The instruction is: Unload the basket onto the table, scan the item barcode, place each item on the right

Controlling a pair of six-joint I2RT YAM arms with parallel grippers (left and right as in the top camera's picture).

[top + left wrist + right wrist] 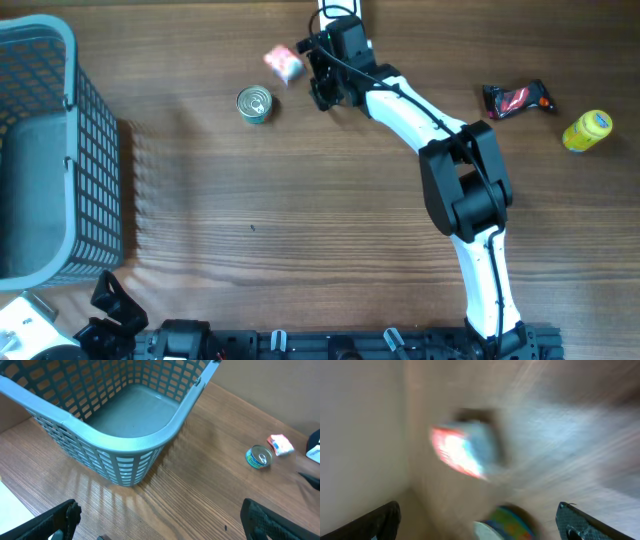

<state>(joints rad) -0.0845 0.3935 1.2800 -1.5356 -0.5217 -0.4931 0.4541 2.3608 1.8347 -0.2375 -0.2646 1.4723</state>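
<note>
While the right gripper (314,72) hangs over the far edge of the table (300,220), at about 12 o'clock in the top view, its two fingers are spread wide and hold nothing; its own camera shows one finger (375,522) low at 7 o'clock and the other low at 5 o'clock, with open air between them. A small pink and white packet (283,62) lies just beside this gripper, on its 9 o'clock side, close to the far edge; the pictures are too blurry to tell if they touch. A round can (254,104) with a shiny top stands near the packet, at the packet's 7 o'clock, with a gap between them.

A tall gray basket (95,150) with holes in its walls sits at 9 o'clock and runs off the left edge of the view. A wide stretch of bare wood lies between the basket and the white right arm (480,200). The left gripper (160,505) is low at 7 o'clock, by the near corner of the basket; its fingers are spread wide too, and nothing is in them.

At 2 o'clock lie a dark wrapper (518,98) with red marks and a yellow tub (587,130) with a bluish top, near each other but apart, close to the right edge.

No words can be read on any of them; the packet is a blur, and the side of the can looks green and blue.
</note>
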